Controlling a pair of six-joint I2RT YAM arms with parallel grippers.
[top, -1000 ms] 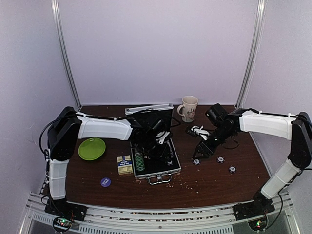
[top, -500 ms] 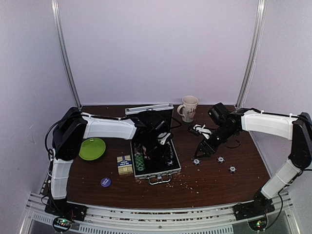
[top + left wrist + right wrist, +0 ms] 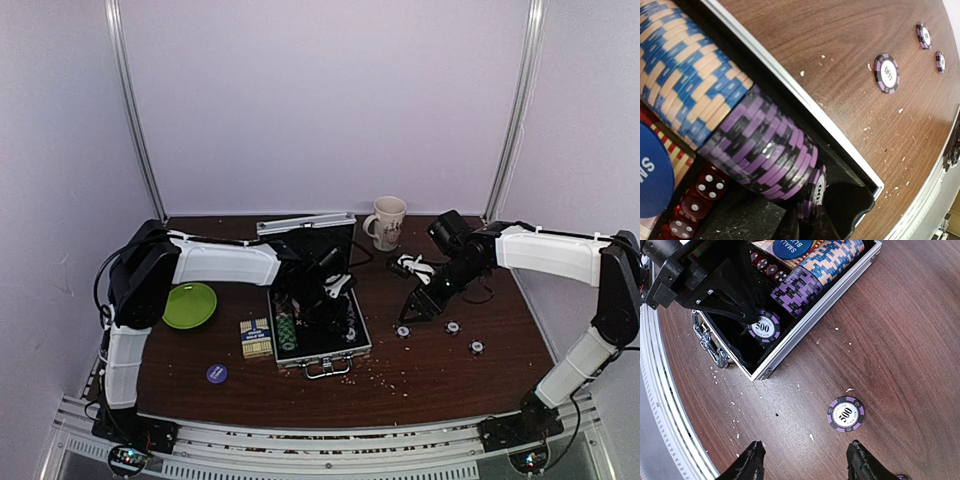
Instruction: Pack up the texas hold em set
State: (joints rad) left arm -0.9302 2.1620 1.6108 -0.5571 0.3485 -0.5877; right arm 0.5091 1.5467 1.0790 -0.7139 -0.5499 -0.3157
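We get soft, even light from overhead in the top view, slightly hazy, with faint shadows on the dark table [image 3: 440, 370]. Both wrist views bend lines at their edges; the left one glints on the chips [image 3: 765, 150] and blurs along its bottom.

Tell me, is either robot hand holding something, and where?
The left gripper pinches a purple chip by its rim, inside the case. The right gripper is open, holding nothing.
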